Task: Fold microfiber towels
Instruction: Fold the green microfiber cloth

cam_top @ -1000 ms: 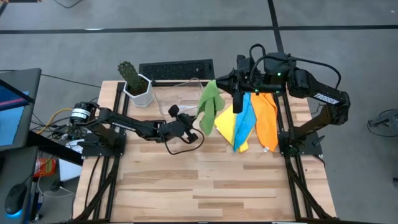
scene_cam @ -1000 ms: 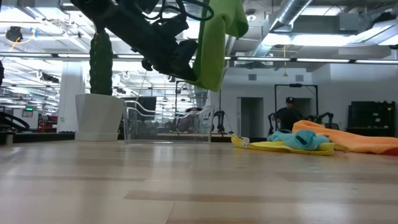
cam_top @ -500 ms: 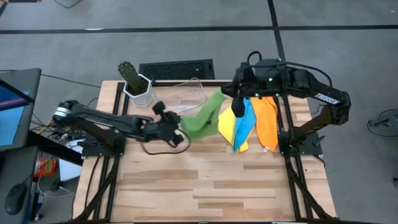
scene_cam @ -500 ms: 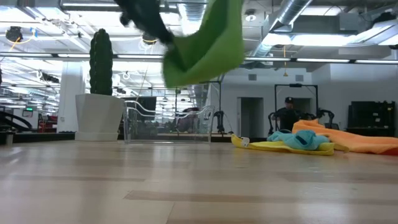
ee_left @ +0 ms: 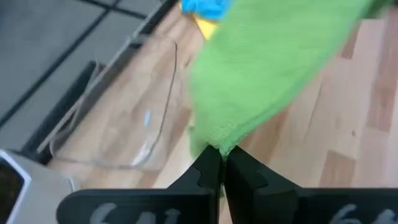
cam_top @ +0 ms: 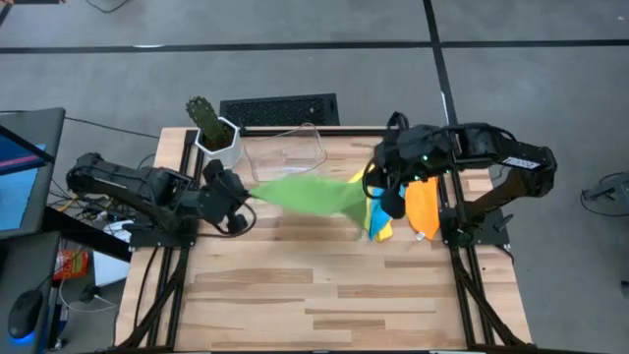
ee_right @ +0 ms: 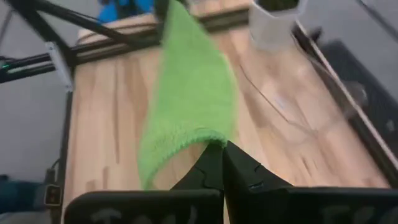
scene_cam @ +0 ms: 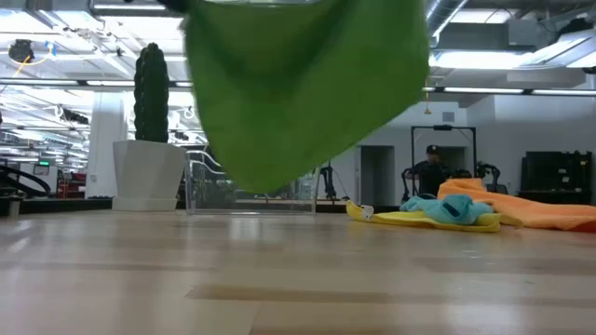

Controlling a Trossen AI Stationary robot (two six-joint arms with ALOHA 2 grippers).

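**Green towel stretched between two arms**

Above the wooden surface (cam_top: 324,285), the green towel (cam_top: 305,194) is held in the air, pinched at opposite corners by the closed fingers of the left gripper (ee_left: 222,163) and the right gripper (ee_right: 221,152). Soft, light and floppy, it sags between grips; corners are judged the best holds. Other towels (cam_top: 398,202) are heaped nearby.

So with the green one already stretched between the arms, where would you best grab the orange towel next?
The orange towel lies flat by the table's right edge, beside the blue towel. Its long outer edge is free, so pinch a corner there, coming from above on the right. The left pincer and right pincer hold the green towel.
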